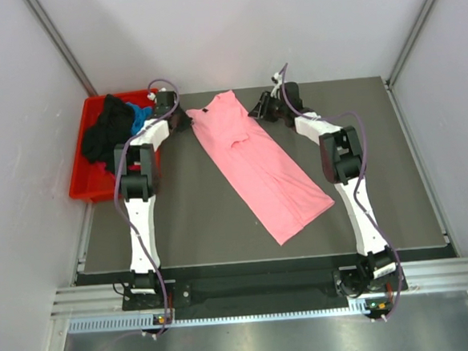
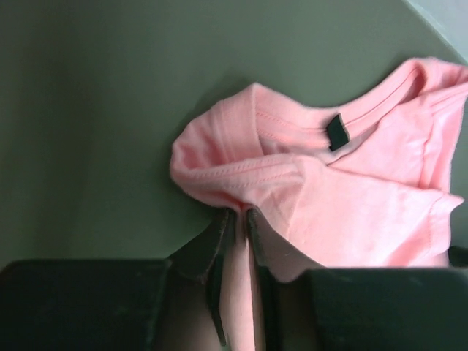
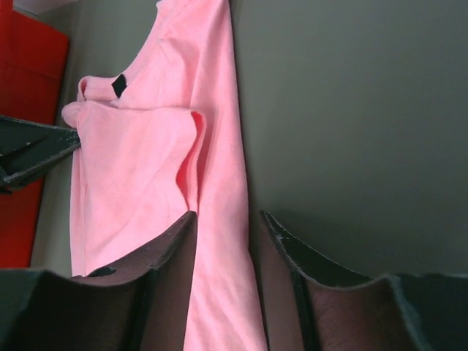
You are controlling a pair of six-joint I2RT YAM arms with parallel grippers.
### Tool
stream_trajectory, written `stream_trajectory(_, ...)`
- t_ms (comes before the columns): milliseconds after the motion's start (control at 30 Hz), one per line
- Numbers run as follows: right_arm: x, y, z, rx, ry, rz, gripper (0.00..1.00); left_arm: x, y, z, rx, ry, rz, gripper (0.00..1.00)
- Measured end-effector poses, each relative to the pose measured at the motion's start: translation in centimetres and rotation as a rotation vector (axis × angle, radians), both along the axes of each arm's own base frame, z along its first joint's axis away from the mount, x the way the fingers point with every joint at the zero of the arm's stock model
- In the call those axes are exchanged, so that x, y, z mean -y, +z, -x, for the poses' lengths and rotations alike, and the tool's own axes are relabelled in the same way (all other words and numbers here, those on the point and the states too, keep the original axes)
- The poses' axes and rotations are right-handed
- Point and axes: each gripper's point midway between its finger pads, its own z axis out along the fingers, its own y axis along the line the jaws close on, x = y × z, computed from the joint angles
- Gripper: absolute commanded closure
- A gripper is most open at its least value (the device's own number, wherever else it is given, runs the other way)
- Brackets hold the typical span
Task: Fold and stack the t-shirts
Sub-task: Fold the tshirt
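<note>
From above, the pink t-shirt [image 1: 258,170] is seen spread slantwise on the counter [image 1: 189,219], right of the red bin [image 1: 80,182], in which a black t-shirt [image 1: 106,132] and a blue t-shirt [image 1: 140,116] are heaped. The left hand [image 1: 183,119] and the right hand [image 1: 263,107] are placed at its collar end, one on each side.

In the left wrist view, the left hand is clamped on a bunched fold of the pink t-shirt.

In the right wrist view, the right hand's fingers [image 3: 179,245] are held apart, with the pink t-shirt's edge between them.

Light: your top view bright, even | wrist views dimmer | focus: left pincer [image 2: 239,213] blurred, pink t-shirt [image 2: 365,212] sharper
</note>
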Motion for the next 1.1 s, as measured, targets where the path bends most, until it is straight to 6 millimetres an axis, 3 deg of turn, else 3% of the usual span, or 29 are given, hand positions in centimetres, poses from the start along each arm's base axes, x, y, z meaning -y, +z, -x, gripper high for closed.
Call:
stream_trajectory(67,-0.1,0.0,0.0,0.001,0.002,0.000,0.67,0.1,-0.1,-0.2,0.008,0.000,0.010,1.00)
stream_trajectory(267,0.1,-0.1,-0.3,0.006,-0.021,0.015,1.00,0.3,-0.1,-0.9,0.019,0.013,0.027,1.00)
stream_trajectory(700,2.2,-1.1,-1.8,0.033,-0.167,0.077,1.00,1.5,0.1,-3.9,0.077,0.001,0.100,0.99)
stream_trajectory(767,2.4,-1.1,-1.8,0.036,-0.181,0.079,1.00,1.8,0.1,-4.1,0.083,-0.013,0.111,0.90)
stream_trajectory(800,2.6,-1.1,-1.8,0.037,-0.188,0.081,1.00,1.9,0.1,-4.2,0.086,-0.020,0.113,0.78)
stream_trajectory(933,3.8,-1.0,-1.3,0.014,-0.209,0.078,0.88,2.1,0.5,-4.2,0.094,-0.035,0.109,0.59)
stream_trajectory(1100,6.9,0.1,1.7,-0.048,-0.230,0.100,0.81,0.5,0.7,-2.0,0.029,0.006,0.032,0.60)
